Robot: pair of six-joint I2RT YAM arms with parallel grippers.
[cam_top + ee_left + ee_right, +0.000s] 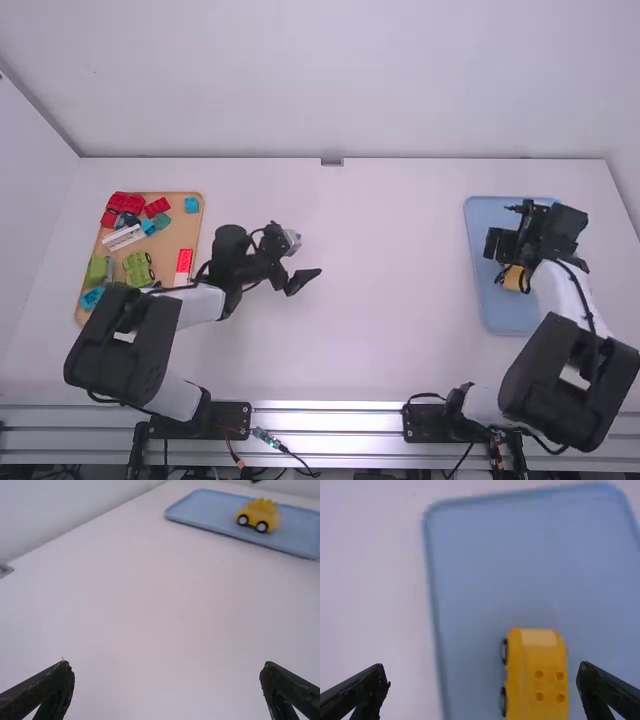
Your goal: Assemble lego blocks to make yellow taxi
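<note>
A yellow toy car, the taxi [514,278], rests on the blue tray [508,318] at the right. The right gripper [506,248] is over that tray, above and close to the taxi. In the right wrist view this gripper [484,674] stands open, with the taxi [537,675] below and studs on its top. My left gripper [303,275] hangs over the middle-left of the table. The left gripper [166,669] is open and holds nothing. Two wheels of the taxi [260,515] face the left wrist camera.
An orange-brown tray [182,237] at the left holds several loose blocks: red, green, blue and white ones. The left forearm reaches past its front right side. A wall [340,80] borders the table's far edge.
</note>
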